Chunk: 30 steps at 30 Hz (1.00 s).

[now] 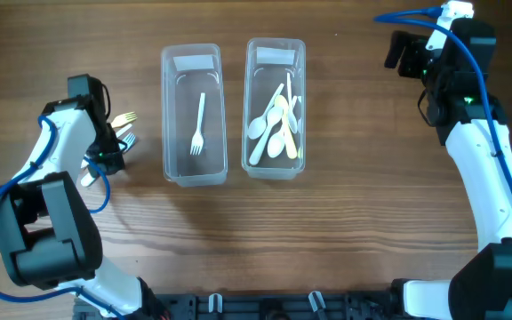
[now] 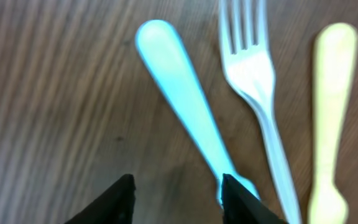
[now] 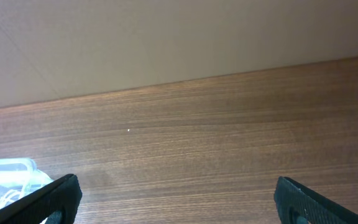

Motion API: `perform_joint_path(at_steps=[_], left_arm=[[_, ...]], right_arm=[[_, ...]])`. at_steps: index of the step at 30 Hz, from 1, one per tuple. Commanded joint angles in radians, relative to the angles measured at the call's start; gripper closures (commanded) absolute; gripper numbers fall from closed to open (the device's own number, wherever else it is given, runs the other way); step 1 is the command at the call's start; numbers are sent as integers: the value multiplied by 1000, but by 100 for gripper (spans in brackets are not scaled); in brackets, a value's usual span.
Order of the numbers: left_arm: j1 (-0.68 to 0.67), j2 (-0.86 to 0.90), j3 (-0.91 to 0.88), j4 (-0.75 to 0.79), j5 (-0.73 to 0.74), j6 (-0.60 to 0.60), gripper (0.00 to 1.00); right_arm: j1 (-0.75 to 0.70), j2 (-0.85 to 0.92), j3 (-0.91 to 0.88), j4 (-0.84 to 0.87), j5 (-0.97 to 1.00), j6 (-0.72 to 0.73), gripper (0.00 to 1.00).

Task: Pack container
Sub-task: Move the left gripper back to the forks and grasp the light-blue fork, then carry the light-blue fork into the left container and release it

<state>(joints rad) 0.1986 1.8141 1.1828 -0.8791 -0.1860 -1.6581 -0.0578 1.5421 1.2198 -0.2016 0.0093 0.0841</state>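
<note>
Picking loose cutlery off bench [image 1: 345, 231], far left: left tool [image 2: 178, 190] half-spread, pinching nothing yet. Pale blue handle [image 2: 185, 106] sits off-centre, against one finger [image 2: 244, 199]; clear fork [image 2: 253, 74] and yellow handle [image 2: 331, 93] just beside. Recentre over blue handle b4 squeezing, else you snag fork. Can't tell spoon vs fork, so check head, then drop in fork container [image 1: 167, 116] or spoon container [image 1: 248, 107]. Right tool [image 3: 178, 199] spread wide, empty, far right.

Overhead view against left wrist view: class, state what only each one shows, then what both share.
Overhead only: the left container holding one white fork, the right container holding spoons, and the right arm. Left wrist only: close up, a blue handle, a clear fork and a yellow handle lying side by side. Both: the wooden table, the left gripper and loose cutlery by it.
</note>
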Motion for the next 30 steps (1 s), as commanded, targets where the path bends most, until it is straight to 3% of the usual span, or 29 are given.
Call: perform_joint_path(at_steps=[1, 21, 25, 30], left_arm=[[14, 6, -6, 29, -2, -33, 50], [18, 132, -6, 87, -5, -34, 46], [18, 156, -6, 87, -1, -33, 61], [18, 158, -6, 86, 15, -32, 67]], right_arm=[[-2, -11, 4, 2, 17, -5, 0], [-2, -11, 4, 2, 17, -5, 0], [-2, -11, 4, 2, 17, -6, 0], [-2, -11, 4, 2, 17, -6, 0]])
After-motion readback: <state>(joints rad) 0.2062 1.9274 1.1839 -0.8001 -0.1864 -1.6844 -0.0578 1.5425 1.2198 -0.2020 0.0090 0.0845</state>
